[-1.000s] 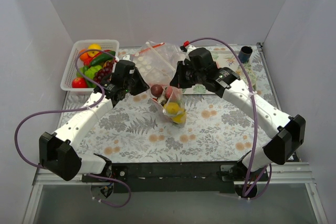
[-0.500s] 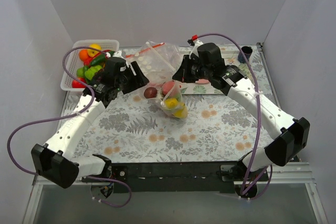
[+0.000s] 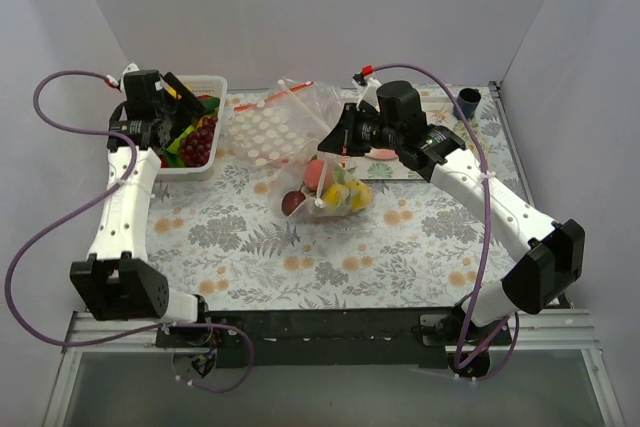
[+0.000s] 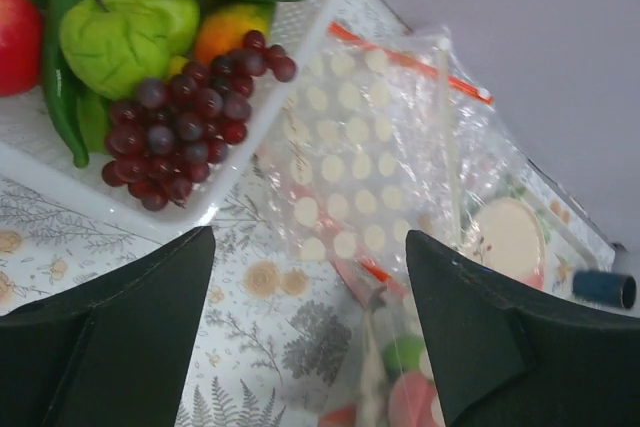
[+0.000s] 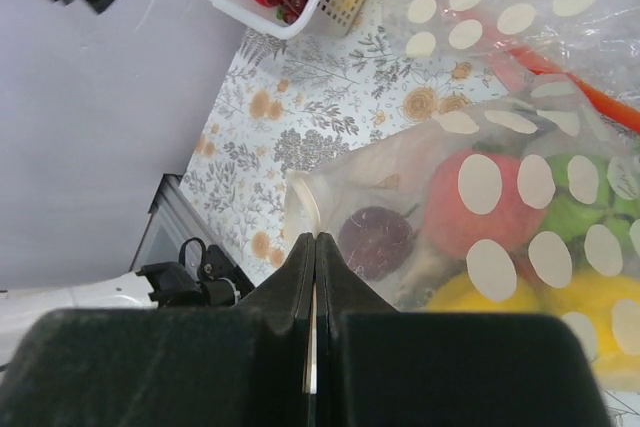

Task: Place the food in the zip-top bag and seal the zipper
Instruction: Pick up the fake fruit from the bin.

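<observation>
My right claw [image 5: 315, 247] is pinched tight on the edge of the zip-top bag [image 5: 520, 217], which bulges just beyond it with red, yellow and green food [image 5: 470, 197]. My left claw [image 4: 308, 247] gapes wide at the white basket [image 4: 330, 7], well apart from that bag.

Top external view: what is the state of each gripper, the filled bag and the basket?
Transparent polka-dot plastic bag: holds toy food; seal unclear.
White slatted plastic basket: holds grapes and green vegetables.
Left gripper: open, empty.
Right gripper: shut on the bag's edge.
</observation>
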Available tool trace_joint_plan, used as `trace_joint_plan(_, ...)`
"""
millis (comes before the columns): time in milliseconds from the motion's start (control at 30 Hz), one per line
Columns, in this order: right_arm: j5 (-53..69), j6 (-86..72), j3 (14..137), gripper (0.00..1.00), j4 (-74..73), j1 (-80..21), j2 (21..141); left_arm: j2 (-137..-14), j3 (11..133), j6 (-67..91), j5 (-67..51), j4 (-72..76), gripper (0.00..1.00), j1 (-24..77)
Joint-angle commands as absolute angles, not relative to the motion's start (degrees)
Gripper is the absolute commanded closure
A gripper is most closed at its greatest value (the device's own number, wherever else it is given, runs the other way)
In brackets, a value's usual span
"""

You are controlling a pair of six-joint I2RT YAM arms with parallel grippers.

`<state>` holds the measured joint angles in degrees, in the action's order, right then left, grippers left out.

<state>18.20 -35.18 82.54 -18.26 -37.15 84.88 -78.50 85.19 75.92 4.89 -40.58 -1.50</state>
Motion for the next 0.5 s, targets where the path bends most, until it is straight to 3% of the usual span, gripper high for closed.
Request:
trace_joint_plan(0,21.53,-36.12,82.88,0.99,-11.78,-37.18,84.11,-86.65,87.71,78.22,2.81,-36.93,0.26,-10.18)
trace_joint_plan(300,21.71,-36.04,81.39,0.99,-10.02,-37.18,82.79,-104.67,101.92,77.79,10.1,-40.87,0.28,-18.8)
trace_joint_plan(467,21.71,-35.51,81.91,0.99,-10.54,-37.18,83.49,-111.71,108.54,75.41,2.58,-43.94,0.26,-19.07)
